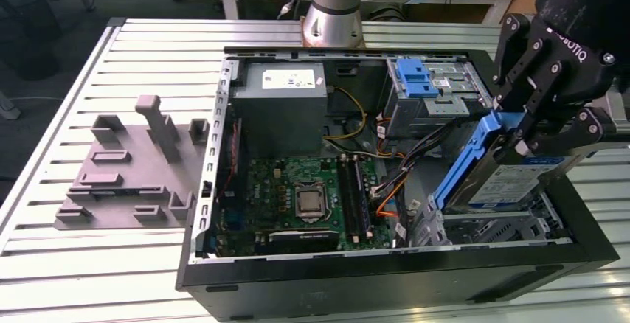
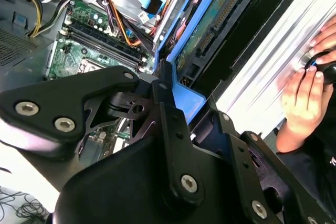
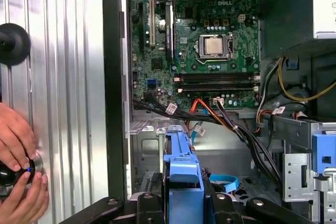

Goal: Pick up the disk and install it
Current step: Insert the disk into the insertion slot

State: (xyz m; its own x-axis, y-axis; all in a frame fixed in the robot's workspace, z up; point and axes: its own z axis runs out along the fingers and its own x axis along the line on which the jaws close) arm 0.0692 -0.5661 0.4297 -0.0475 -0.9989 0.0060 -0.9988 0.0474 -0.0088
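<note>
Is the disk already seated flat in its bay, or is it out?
Out: the claw grips the disk steeply tilted, its lower end at the metal bay.

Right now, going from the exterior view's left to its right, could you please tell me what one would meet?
gray fixture block → motherboard → blue latch bracket → the disk, held tilted in the gripper

Exterior view: high, angled down over desk (image 1: 88, 279) at open computer case (image 1: 394, 273). Both wrist views: close above case, sharing the motherboard (image 2: 86, 51) (image 3: 184, 66).
</note>
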